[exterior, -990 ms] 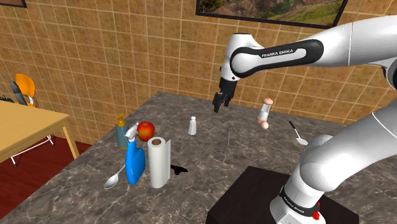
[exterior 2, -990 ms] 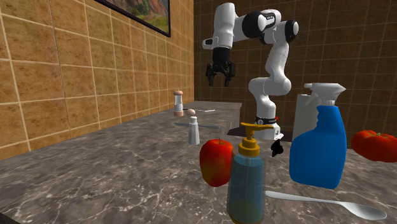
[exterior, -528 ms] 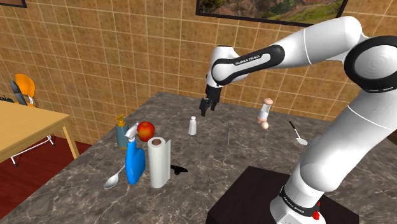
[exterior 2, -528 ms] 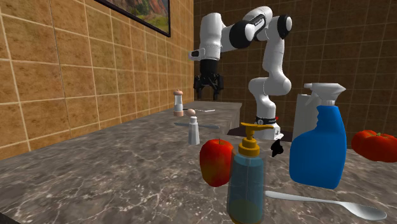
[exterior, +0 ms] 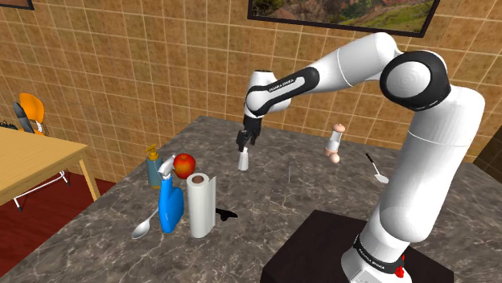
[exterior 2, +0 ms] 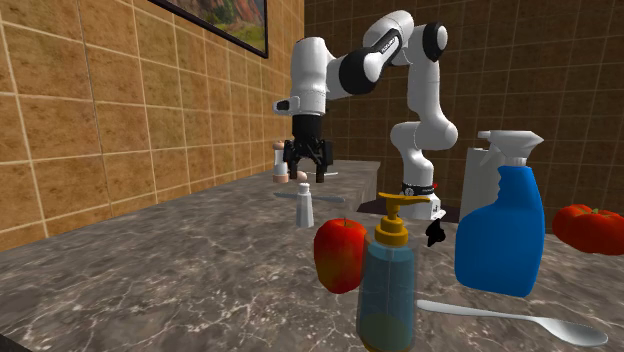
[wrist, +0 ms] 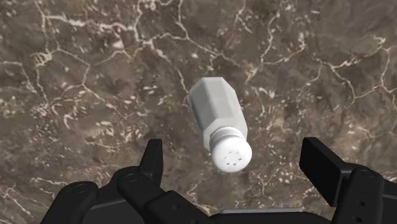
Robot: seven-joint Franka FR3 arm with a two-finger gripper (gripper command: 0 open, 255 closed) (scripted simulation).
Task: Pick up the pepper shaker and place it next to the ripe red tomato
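Underneath everything lies a dark marble counter (exterior: 306, 193) set against tan tiled walls. Over it the white arm (exterior: 354, 60) rises from its stand at the shoulder view's lower right and stretches far to that view's left.

Near the counter's left end in the shoulder view stands a white paper towel roll (exterior: 201, 205), upright. A blue spray bottle (exterior: 170, 207) stands just beside it on that view's left. A little farther off, a clear soap dispenser (exterior: 153, 169) with an orange pump stands next to a red apple (exterior: 184, 166).

The black gripper (exterior: 243, 143) points down and hangs just above the pepper shaker (exterior: 243, 159), with a small gap between them. Its fingers (wrist: 153, 156) are spread wide and grasp nothing. In the wrist view the shaker's holed cap sits in the space between them, touching neither.

The red tomato (exterior 2: 590, 228) rests at the second exterior view's right edge, beyond the spray bottle and well apart from the shaker.

The pepper shaker, drawn plain white with a faceted body, stands upright on bare marble. In the shoulder view it is right of the apple and farther away than the paper towel roll.
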